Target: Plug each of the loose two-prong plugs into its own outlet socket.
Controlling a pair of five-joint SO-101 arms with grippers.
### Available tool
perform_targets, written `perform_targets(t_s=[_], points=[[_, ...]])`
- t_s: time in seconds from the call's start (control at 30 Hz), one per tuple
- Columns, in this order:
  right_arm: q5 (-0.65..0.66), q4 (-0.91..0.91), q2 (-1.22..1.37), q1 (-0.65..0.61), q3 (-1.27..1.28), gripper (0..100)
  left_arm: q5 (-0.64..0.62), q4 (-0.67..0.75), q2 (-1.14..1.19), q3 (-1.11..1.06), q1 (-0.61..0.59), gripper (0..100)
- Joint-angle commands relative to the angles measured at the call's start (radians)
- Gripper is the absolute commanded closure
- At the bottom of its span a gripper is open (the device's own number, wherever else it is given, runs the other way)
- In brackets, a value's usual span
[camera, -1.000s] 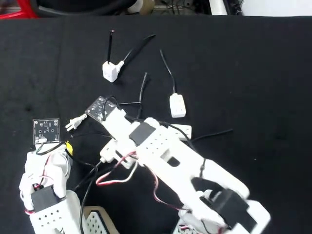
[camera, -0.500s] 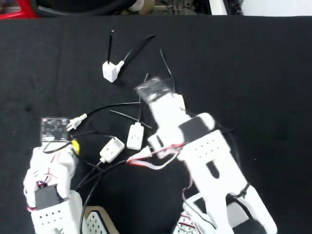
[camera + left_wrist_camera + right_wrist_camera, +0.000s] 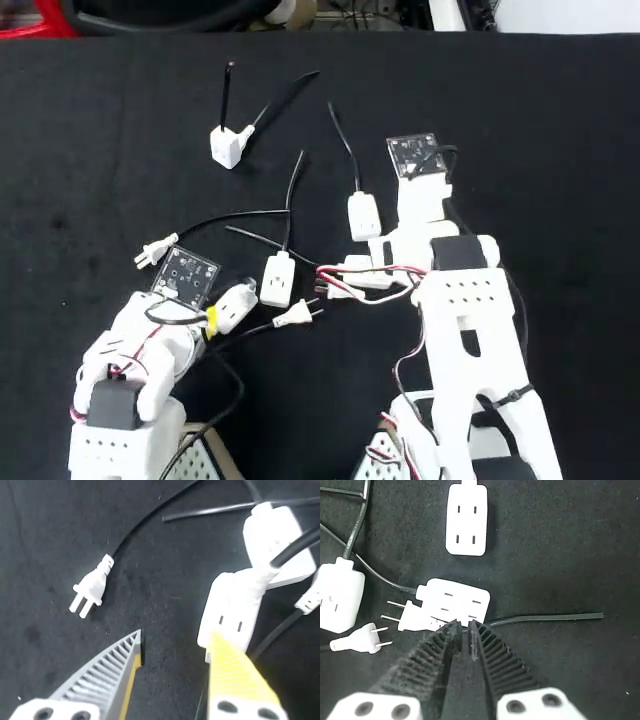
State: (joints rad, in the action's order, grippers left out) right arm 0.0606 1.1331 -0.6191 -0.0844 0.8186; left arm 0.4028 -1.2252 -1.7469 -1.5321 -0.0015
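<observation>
**A:** Listing the left gripper point(image 3: 176, 635) first. What state is it in?

**B:** Fingers are partly open, with nothing between them. The yellow-tipped finger point(image 3: 230, 670) lies against a white socket block point(image 3: 230, 610). A loose plug point(image 3: 90, 587) lies well apart on bare cloth, its prongs turned away from that block. My judgement is that the open stance keeps both items within reach before either is taken.

**A:** And the right gripper point(image 3: 463, 625)?

**B:** Fingers are pressed almost together, with the tips over the rear of a second plug point(image 3: 405, 617). I cannot tell whether they actually pinch it. That plug touches a four-slot outlet point(image 3: 454, 600), and its prongs point away from the outlet. A hold at the tail would leave the prongs free, but the plug probably needs turning round before it can go in.

**A:** How much room is there to move?

**B:** The table point(image 3: 560, 150) has open black cloth on its right side and toward the far edge. The middle is crowded with crossing cords. A third plug point(image 3: 297, 318) lies between the arms. A flat outlet point(image 3: 364, 215) sits just beside the right arm, and a cube outlet point(image 3: 227, 147) lies farther off. The main hazard I see is cords snagging.
</observation>
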Motion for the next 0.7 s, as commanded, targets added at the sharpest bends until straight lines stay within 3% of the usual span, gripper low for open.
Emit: perform_targets(t_s=[0.0,0.27,0.4,0.67], points=[[-0.008,-0.023,-0.022,0.021,-0.004,97.3,0.011,0.071,0.144,0.097,0.022,79],[-0.008,-0.023,-0.022,0.021,-0.004,97.3,0.011,0.302,0.786,0.278,0.079,79],[-0.008,-0.025,-0.022,0.021,-0.002,97.3,0.012,0.307,1.062,0.383,0.17,79],[-0.006,-0.026,-0.022,0.018,0.001,97.3,0.011,0.325,1.266,0.498,0.176,79]])
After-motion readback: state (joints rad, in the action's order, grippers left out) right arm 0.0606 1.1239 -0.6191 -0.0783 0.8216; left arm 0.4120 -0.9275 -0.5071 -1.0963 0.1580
